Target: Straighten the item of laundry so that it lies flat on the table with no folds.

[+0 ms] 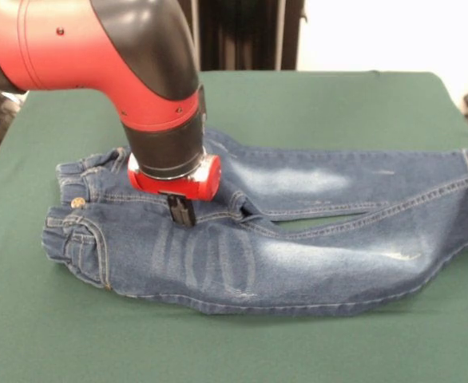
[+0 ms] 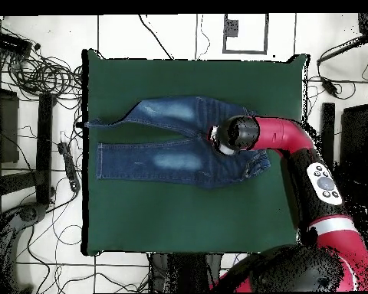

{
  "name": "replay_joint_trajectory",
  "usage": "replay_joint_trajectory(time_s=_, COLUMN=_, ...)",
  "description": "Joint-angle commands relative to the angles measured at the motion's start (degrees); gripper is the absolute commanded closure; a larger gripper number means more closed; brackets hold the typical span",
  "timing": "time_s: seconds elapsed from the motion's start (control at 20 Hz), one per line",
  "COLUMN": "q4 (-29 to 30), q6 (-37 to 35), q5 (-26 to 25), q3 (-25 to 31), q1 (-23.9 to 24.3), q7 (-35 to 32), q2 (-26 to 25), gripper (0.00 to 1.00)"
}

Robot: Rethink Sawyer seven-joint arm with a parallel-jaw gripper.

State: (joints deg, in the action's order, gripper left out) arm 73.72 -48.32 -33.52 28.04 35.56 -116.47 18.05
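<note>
The little pair of jeans lies on the green tabletop, waistband toward one short side and the two legs running toward the other, where in the overhead view their cuffs reach the table's edge. The arm has its tool end down on the denim just below the waistband, near the crotch seam. Only a dark stub of the gripper shows under the red collar, pressed against the cloth — whether the jaws are parted, closed, or pinching fabric I cannot tell from either view.

The legs look mostly flat, with a narrow sliver of green showing between them. The waistband end is the untidy part: it is bunched and rolled, the brass button sitting in a crumple.

What could go wrong, as I judge it: if the gripper drags sideways while pressing this hard, it could push a new ridge of denim ahead of itself instead of smoothing one out. A pull toward the cuffs might also slide them over the table's edge — the cloth has little room left there. And a lift with fabric caught could fold the seat over onto the legs.

No containers are anywhere on the tabletop.
</note>
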Motion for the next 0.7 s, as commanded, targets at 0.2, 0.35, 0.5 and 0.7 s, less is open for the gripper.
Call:
replay_joint_trajectory(time_s=0.2, q4=0.7, q6=4.5, q5=-19.7, q3=-5.9, q1=6.7, q7=29.5, q2=-9.2, gripper=1.00)
replay_joint_trajectory(time_s=0.35, q4=0.2, q6=3.9, q5=-20.5, q3=-4.5, q1=8.2, q7=32.4, q2=-9.6, gripper=1.00)
replay_joint_trajectory(time_s=0.5, q4=-0.3, q6=3.3, q5=-20.7, q3=-3.5, q1=9.7, q7=35.1, q2=-10.1, gripper=1.00)
replay_joint_trajectory(time_s=0.7, q4=-1.1, q6=3.0, q5=-21.3, q3=-2.4, q1=11.6, q7=39.8, q2=-10.4, gripper=1.00)
